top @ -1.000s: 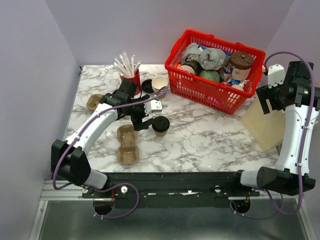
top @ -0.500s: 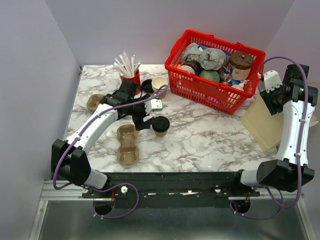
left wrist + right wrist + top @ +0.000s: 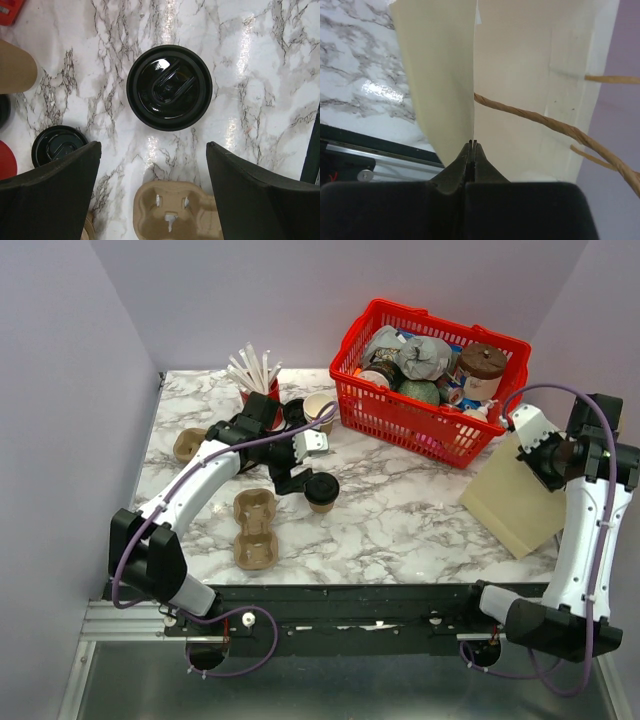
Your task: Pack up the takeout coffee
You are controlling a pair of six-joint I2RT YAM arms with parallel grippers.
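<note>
The takeout coffee point(image 3: 321, 490), a small brown paper cup under a black lid, stands upright on the marble left of centre. From straight above, the left wrist view shows its lid point(image 3: 169, 87). My left gripper point(image 3: 300, 468) hovers just left of the cup, and in its wrist view it point(image 3: 152, 147) stands open and empty. A cream paper bag point(image 3: 515, 505) stands at the table's right edge. My right gripper point(image 3: 545, 455) is at its top; in its wrist view it point(image 3: 473, 142) is shut on the bag's wall edge point(image 3: 445, 75).
A red basket point(image 3: 430, 380) full of items stands at the back right. A red cup of straws point(image 3: 262, 390), stacked cream cups point(image 3: 320, 408) and a loose black lid point(image 3: 57, 145) sit behind the left gripper. Pulp cup carriers point(image 3: 255, 530) point(image 3: 188, 445) lie near left. Twine handles point(image 3: 555, 122) cross the bag.
My right gripper has shut on the bag's edge and the bag has shifted slightly. The left arm has shifted slightly back and stayed open.
</note>
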